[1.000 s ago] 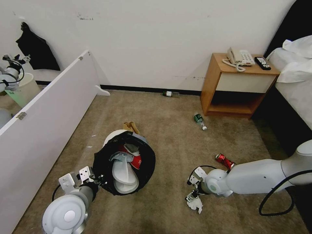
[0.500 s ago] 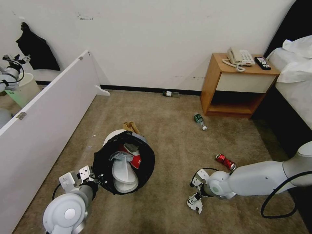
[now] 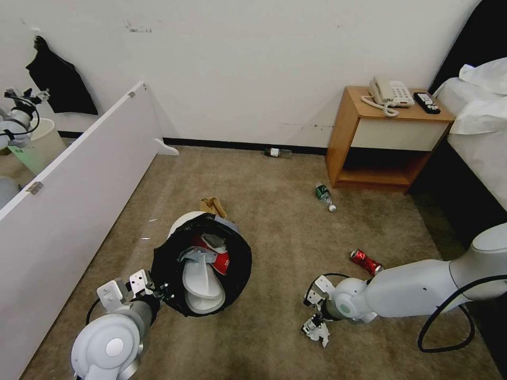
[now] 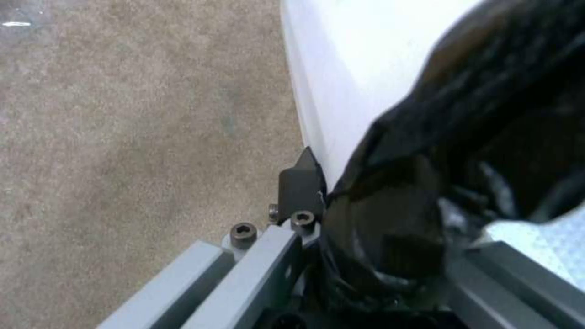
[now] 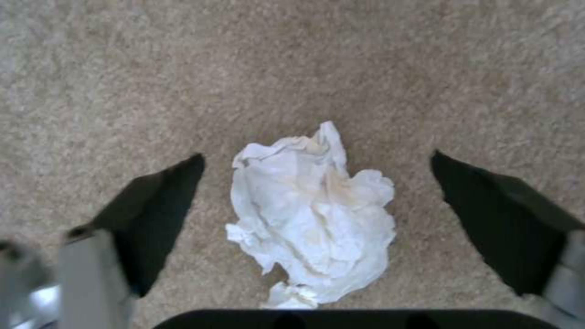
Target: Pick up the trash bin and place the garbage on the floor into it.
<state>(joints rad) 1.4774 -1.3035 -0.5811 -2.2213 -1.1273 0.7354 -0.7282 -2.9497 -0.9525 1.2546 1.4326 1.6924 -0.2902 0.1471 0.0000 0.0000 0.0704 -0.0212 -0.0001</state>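
Note:
My left gripper (image 3: 160,294) is shut on the rim of the trash bin (image 3: 186,219), a white bin lined with a black bag, held tilted above the floor (image 3: 274,232). Inside it lie white slippers (image 3: 202,282), a blue face mask (image 3: 196,255) and a red packet (image 3: 222,259). In the left wrist view the gripper (image 4: 365,219) pinches the black bag (image 4: 481,132) against the white rim of the bin. My right gripper (image 3: 316,328) hangs open low over a crumpled white tissue (image 5: 314,214), with one finger on each side of it (image 5: 162,201).
More garbage lies about: a red can (image 3: 365,262), a green-labelled bottle (image 3: 324,194), another bottle (image 3: 278,153) by the wall, a brown paper bag (image 3: 213,206). A white panel (image 3: 79,184) stands left, a wooden nightstand (image 3: 369,137) and a bed (image 3: 475,126) right.
The right arm has shifted and sunk slightly, with its gripper staying over the tissue. The left arm and the bin have not moved.

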